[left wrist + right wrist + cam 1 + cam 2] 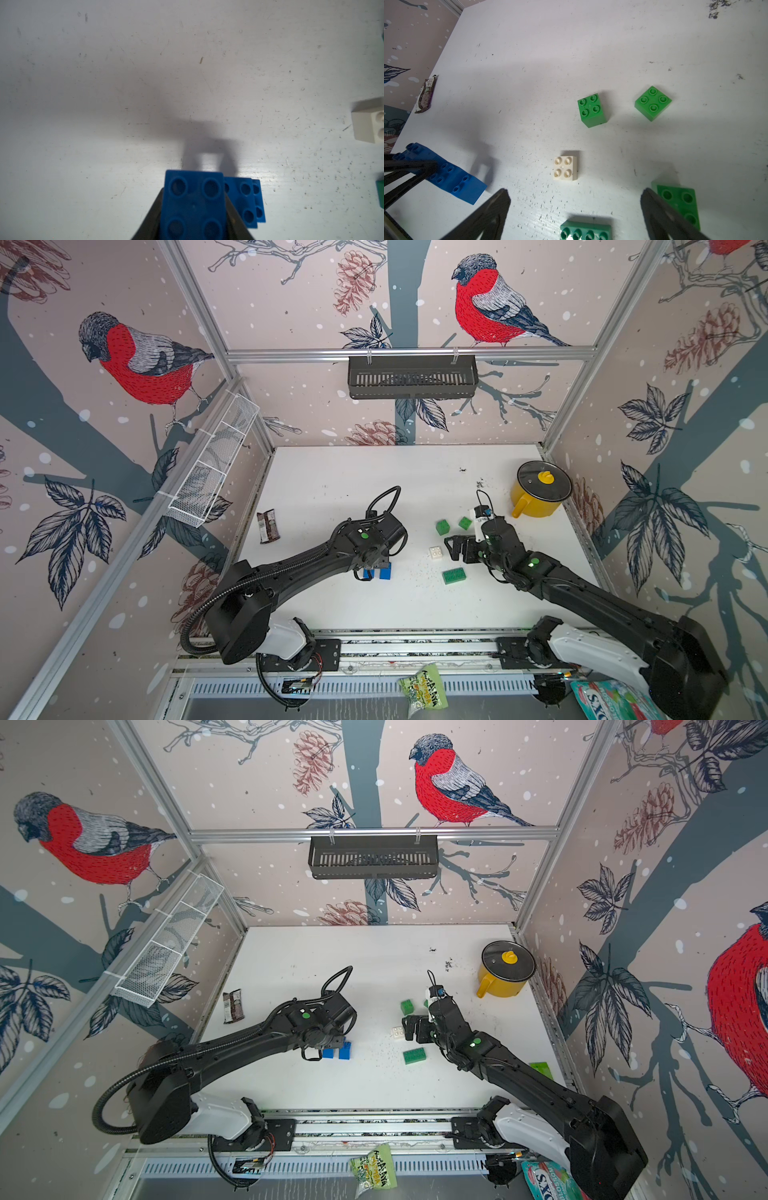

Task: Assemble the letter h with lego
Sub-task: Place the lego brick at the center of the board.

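now the left gripper (193, 218) is clamped on a blue brick (193, 195), just beside more blue bricks (244, 199); the right gripper (575, 194) hangs with jaws spread wide near the white brick (565, 168).

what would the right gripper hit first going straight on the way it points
Probably the white brick, lying just ahead of the open right gripper and roughly centred on its line; the gripper's height above the table is unclear.
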Robot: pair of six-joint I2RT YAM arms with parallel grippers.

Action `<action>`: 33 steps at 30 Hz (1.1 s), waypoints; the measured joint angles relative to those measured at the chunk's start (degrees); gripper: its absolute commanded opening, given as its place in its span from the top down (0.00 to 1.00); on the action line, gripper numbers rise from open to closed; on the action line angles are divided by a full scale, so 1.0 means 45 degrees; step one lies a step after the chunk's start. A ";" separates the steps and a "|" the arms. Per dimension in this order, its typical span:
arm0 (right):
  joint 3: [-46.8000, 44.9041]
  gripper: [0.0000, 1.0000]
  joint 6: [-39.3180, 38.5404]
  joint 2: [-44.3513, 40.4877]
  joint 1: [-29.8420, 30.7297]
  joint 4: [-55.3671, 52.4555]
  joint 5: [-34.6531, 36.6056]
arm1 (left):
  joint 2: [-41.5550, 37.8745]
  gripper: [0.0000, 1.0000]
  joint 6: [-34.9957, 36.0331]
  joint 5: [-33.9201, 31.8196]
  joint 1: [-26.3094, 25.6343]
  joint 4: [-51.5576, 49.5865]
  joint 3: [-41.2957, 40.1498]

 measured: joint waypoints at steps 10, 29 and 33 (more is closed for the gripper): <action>-0.0010 0.00 -0.0005 -0.0019 0.0053 0.0000 -0.0131 | 0.0670 1.00 0.0831 0.1161 0.0651 -0.1064 0.1083; -0.0155 0.01 -0.0010 -0.0097 0.0180 0.0019 -0.0233 | 0.2234 0.99 0.2035 0.3468 0.1982 -0.1972 0.1598; -0.0155 0.01 -0.0010 -0.0083 0.0223 0.0049 -0.0282 | 0.2346 0.97 0.2152 0.3837 0.2322 -0.2001 0.1598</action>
